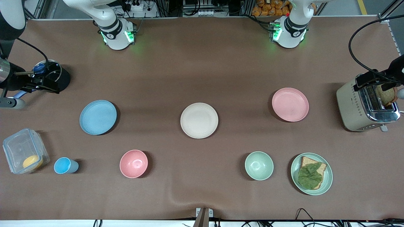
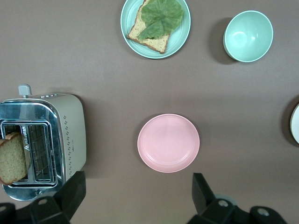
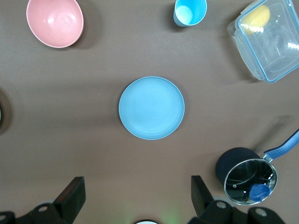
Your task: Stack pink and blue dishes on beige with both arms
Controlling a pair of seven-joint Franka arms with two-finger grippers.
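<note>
Toaster at the left arm's end of the table, bread slice standing in one slot. Green plate nearer the front camera, bearing bread topped with a leaf; green bowl just beside. Pink bowl and blue cup in the same row toward the right arm's end. Clear box holding something yellow. Dark pot with glass lid.

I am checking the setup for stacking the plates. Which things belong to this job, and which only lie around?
For the job: pink plate, blue plate, beige plate, left gripper and right gripper, both open.

Lying about: pink bowl, green bowl, blue cup, bread plate, toaster, plastic box, pot.
</note>
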